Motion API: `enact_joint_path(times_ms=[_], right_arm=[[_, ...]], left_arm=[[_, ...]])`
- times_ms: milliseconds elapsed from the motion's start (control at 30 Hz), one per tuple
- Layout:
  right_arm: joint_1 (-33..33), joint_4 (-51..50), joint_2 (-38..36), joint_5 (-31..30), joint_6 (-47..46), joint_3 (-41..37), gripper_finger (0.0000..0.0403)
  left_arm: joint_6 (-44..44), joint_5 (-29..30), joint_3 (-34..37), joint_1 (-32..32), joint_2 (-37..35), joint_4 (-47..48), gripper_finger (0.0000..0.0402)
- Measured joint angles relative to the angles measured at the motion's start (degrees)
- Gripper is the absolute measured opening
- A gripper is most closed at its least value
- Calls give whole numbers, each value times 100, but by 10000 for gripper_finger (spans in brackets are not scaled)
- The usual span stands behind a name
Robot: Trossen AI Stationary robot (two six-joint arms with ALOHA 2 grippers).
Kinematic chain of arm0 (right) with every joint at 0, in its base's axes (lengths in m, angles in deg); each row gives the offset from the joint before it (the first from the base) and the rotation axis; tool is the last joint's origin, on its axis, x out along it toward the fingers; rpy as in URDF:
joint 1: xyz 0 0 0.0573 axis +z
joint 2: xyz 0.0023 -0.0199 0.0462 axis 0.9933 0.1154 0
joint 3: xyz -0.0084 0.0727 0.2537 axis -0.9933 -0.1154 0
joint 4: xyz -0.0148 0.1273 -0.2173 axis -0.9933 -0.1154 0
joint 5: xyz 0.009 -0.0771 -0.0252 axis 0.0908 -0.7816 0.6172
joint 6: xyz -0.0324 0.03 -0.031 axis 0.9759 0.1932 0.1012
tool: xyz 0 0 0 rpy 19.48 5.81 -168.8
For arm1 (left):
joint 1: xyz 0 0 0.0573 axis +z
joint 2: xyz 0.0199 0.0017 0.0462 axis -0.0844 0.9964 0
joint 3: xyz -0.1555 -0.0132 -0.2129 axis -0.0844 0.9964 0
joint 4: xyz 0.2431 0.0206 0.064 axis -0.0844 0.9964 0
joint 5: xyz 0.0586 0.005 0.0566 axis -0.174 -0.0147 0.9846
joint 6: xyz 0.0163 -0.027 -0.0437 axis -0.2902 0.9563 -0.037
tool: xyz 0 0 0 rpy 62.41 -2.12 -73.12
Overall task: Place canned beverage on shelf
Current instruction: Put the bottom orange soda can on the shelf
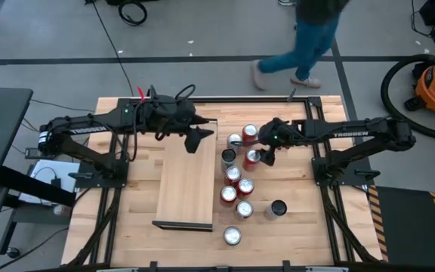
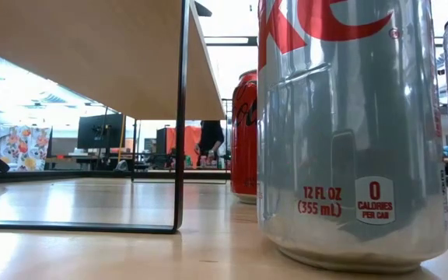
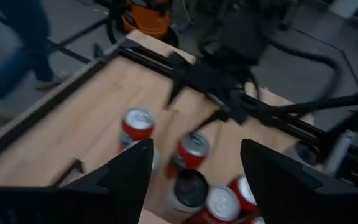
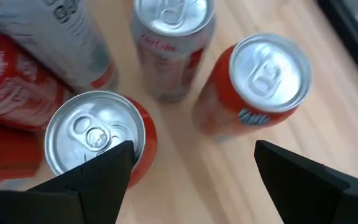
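Nearest the low camera, a silver can (image 2: 352, 132) was seen standing upright on the worktop (image 2: 92, 253), with a red can (image 2: 245, 132) behind it and the shelf (image 1: 186, 181) raised on its dark end frame to one side. From above, the shelf was seen lying lengthwise between the two arms, its pale top bare, so no beverage had yet been placed on it. The cans (image 1: 240, 185) were clustered just beside its right edge, all upright, probably so that each could be taken from above.

The right end effector (image 1: 266, 151) was held over the far end of that cluster with its fingers spread wide and nothing between them; in its wrist view a red can (image 4: 101, 140) lay partly beneath one finger and an orange can (image 4: 260, 87) near the gap, so a descent for a grasp was judged to be in preparation. The left end effector (image 1: 196, 138) was moving over the shelf's far end, open and empty.
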Motion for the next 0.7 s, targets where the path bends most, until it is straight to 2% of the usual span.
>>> enact_joint_path(times_ms=[200, 433, 533, 700], right_arm=[[465, -187, -2, -1, -690, 4, 346], [1034, -471, -11, 62, -1393, 13, 346], [1201, -528, -15, 207, -1327, 11, 346], [1485, -614, -13, 387, -642, -19, 346]], left_arm=[[-368, 4, 0, 441, -4, -85, 254], [-368, 2, -90, 851, -2, -157, 254], [-536, -61, -293, 957, -2, -185, 254], [-670, -94, -638, 1021, -2, -55, 254]])
